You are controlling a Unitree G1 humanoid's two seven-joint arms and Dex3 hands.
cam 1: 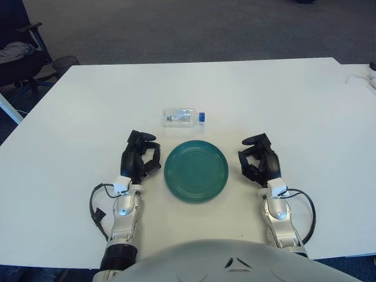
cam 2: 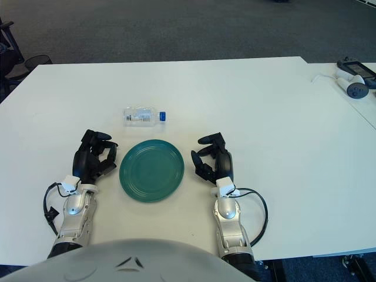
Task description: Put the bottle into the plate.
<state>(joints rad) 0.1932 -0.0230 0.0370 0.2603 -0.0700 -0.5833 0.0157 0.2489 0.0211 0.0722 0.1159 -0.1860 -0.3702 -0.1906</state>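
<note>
While both hands are rested on the white table (cam 1: 282,100), nothing is held: the left hand (cam 1: 140,157) and right hand (cam 1: 259,160) are seen with fingers loosely curled, empty, flanking the green plate (cam 1: 196,171). The clear plastic bottle (cam 1: 183,117) is laid on its side just beyond the plate, blue cap (cam 1: 201,117) pointed right, apart from the rim.

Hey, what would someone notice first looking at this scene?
A green plate sits on the white table, flanked by the left hand and right hand, both holding nothing. Just beyond the plate, a clear bottle with a blue cap lies on its side.
</note>
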